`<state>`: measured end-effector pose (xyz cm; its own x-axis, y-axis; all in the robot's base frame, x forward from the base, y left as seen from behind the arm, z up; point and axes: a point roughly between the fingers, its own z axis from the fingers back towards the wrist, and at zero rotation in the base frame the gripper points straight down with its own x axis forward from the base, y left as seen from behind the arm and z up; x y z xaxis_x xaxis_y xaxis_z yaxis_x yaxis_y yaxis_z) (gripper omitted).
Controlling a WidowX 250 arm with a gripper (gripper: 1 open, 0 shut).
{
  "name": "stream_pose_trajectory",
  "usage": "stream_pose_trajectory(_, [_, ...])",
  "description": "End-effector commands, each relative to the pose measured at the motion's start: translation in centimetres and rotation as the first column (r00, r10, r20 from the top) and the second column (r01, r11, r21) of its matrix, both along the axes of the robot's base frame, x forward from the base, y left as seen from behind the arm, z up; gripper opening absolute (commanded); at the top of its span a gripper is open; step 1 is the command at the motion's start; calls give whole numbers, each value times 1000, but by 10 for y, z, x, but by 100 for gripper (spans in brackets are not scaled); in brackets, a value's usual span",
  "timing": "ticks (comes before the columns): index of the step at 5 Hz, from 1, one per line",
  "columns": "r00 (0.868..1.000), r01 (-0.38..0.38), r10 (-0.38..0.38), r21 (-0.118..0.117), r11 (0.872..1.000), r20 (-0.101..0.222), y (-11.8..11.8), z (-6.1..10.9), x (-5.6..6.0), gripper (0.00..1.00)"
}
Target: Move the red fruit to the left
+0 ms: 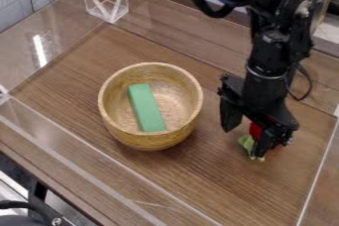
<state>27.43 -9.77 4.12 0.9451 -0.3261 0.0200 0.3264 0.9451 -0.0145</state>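
Note:
The red fruit point(256, 142) is a small red piece with a green leafy end. It lies on the wooden table, to the right of the wooden bowl. My gripper point(257, 133) points straight down over it and is open. One black finger stands on each side of the fruit and most of it is hidden between them. From this view I cannot tell whether the fingers still touch it.
The wooden bowl point(117, 131) sits mid-table with a green rectangular block point(147, 107) inside. Clear plastic walls point(47, 42) border the table. A small folded clear stand point(106, 4) is at the back left. The right table edge is close to the gripper.

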Motion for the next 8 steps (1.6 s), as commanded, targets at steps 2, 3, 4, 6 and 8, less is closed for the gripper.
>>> stream_pose_trajectory(2, [992,78,-75,-24,997,100,-4,21,19,100])
stream_pose_trajectory(3, [987,124,-121,-20,992,106,0,19,25,100])
stream_pose_trajectory(4, [981,169,-166,-17,986,105,5,20,29,100])
stream_pose_trajectory(6, [965,244,-242,-14,970,97,9,5,38,100])
stream_pose_trajectory(8, [976,161,-162,18,987,147,18,36,34,0])
